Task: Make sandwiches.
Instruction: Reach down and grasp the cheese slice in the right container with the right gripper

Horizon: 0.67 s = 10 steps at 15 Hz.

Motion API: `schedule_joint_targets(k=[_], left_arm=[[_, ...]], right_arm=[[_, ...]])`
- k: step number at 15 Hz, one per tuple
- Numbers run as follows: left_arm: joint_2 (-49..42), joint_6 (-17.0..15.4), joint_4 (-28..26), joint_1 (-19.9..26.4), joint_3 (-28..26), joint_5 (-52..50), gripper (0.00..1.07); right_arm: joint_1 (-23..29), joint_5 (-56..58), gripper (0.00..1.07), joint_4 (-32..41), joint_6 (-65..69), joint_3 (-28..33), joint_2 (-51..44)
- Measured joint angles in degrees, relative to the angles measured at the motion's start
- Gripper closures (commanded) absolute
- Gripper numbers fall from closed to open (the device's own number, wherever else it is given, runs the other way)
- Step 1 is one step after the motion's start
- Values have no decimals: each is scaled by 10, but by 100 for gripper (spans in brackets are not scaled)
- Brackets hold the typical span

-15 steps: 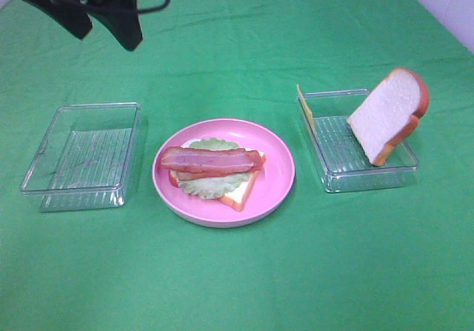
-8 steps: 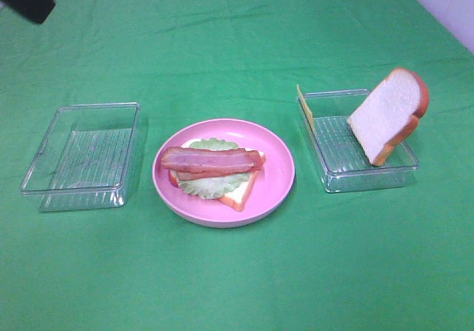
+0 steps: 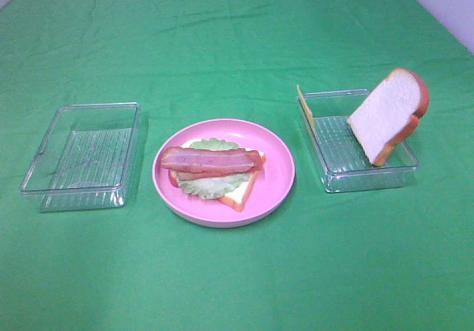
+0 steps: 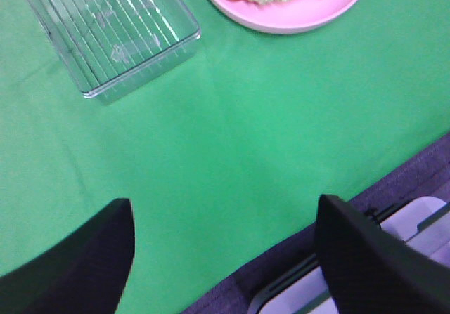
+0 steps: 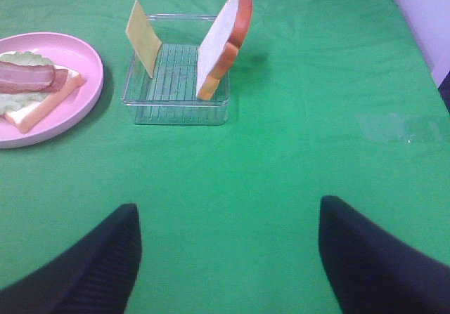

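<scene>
Bacon (image 3: 211, 161) over lettuce (image 3: 204, 186) and bread (image 3: 241, 192) on pink plate (image 3: 278, 164) mid-frame, second slice (image 3: 386, 112) leaning in right tray (image 3: 370, 179), cheese (image 3: 305, 109) seemingly upright at its left wall, left gripper (image 4: 223, 219) and right gripper (image 5: 228, 216) jaws spread

Left tool (image 4: 221, 258) and right tool (image 5: 225, 258), jaws spread wide apart.

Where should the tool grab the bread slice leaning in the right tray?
Likely pinch the white, orange-crusted bread slice across its flat faces near its raised top edge, from above: it leans on the clear plastic tray's rim, top free.
</scene>
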Motion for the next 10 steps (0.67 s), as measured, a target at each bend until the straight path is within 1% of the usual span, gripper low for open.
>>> schedule_joint_targets(k=[2,4,5,7,10], left_arm=[[-93,1,0,0,60,-21,38],[-168,2,1,0,98,-22,38],[-186,2,1,0,101,-23,38],[-246,3,1,0,103,-25,38],[-298,13,5,0,103,-17,38]], right_arm=[[0,0,39,0,0,0,0],[0,0,40,0,0,0,4],[0,0,40,0,0,0,10],[0,-1,40,0,0,-1,53],[0,-9,40,6,0,-3,151]])
